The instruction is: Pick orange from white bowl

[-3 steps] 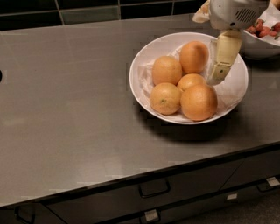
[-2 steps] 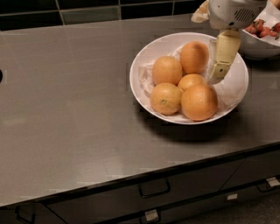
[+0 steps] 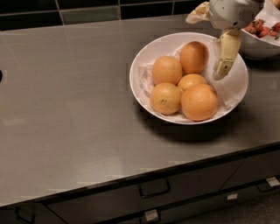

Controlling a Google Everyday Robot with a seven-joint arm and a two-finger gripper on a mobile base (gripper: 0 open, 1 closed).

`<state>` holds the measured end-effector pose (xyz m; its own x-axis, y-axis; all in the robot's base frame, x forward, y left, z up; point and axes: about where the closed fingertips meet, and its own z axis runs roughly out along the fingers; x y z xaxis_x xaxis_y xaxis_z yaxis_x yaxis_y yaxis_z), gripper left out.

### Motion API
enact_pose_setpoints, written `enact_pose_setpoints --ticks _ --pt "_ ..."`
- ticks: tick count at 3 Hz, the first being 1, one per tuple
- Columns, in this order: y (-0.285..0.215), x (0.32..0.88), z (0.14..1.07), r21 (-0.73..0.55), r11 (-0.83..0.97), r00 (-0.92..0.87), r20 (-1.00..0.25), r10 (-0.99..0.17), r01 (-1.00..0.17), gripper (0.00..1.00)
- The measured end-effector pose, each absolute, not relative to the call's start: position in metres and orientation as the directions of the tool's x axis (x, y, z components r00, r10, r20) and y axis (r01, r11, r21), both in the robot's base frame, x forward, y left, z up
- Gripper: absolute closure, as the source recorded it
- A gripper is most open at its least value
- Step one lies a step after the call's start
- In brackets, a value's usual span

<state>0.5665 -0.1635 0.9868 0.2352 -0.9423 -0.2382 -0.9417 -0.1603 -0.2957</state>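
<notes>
Here our gripper (image 3: 224, 65) hangs inside the white bowl (image 3: 238, 84), just beside the oval rear orange (image 3: 194, 57), seemingly placed to close on it; it is open.

— What is seen under everything?
— A grey countertop (image 3: 70, 109) is seen, backed by dark tiles (image 3: 87, 11). Drawers (image 3: 153, 197) with dark handles are set beneath its front edge.

— Which fruit is noted?
— A speckled orange (image 3: 165, 98) is laid at the front left, touching the biggest round orange (image 3: 199, 102) on its right. A small orange (image 3: 191, 82) is wedged behind those two, and a fourth orange (image 3: 166, 70) is placed at the left rear.

— And at the upper right?
— A second bowl (image 3: 258, 50) is cut off at the corner, and red fruit (image 3: 261, 29) is held in it. The gripper (image 3: 221, 72) is seen just in front of it.
</notes>
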Motion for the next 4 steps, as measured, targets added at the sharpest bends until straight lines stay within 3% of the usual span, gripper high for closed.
enact_pose_setpoints --ticks 1,4 --pt "-0.161 0.591 0.986 -0.362 -0.200 0.316 -0.296 -0.901 -0.910 0.00" --pt "-0.166 0.601 0.984 -0.342 -0.260 0.353 -0.247 -0.902 -0.903 0.00"
